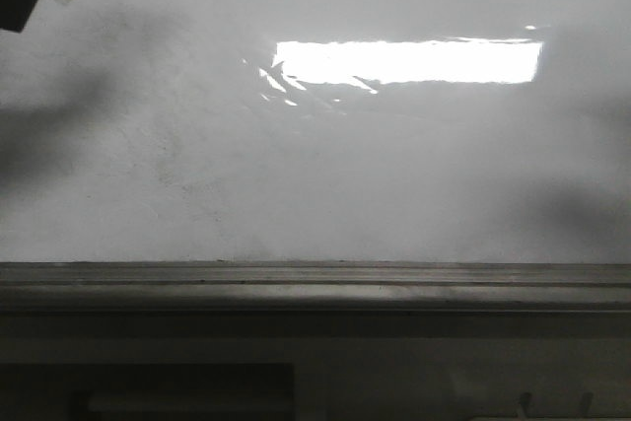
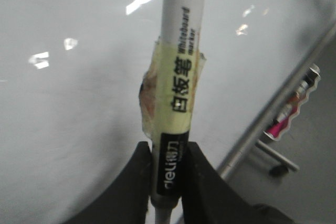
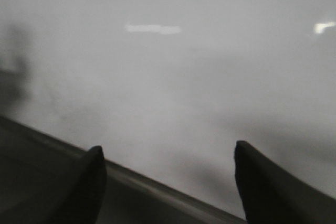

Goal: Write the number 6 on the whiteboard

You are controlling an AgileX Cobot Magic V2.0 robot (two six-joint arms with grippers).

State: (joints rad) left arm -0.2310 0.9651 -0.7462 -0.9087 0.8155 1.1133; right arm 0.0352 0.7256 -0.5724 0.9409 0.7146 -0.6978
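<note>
whiteboard [image 1: 315, 175] fills the front view, glossy, w/ faint grey smudges, a bright glare patch [image 1: 409, 61] and the grey tray rail [image 1: 315, 288] along its lower edge. no 6 drawn on it that i can see. left gripper [image 2: 167, 174] has its jaws clamped on a white marker [image 2: 176, 77] w/ yellow tape round the barrel. right gripper [image 3: 168, 182] hangs near the rail, jaws wide apart, holding nothing.

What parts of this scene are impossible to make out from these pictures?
- Marker tip: cut off by the left wrist view's bottom edge, so contact with the whiteboard is unknown.
- Any drawn 6: none visible; glare and smudges obscure the front view.
- Right wrist view: blurred beyond the right gripper.
</note>
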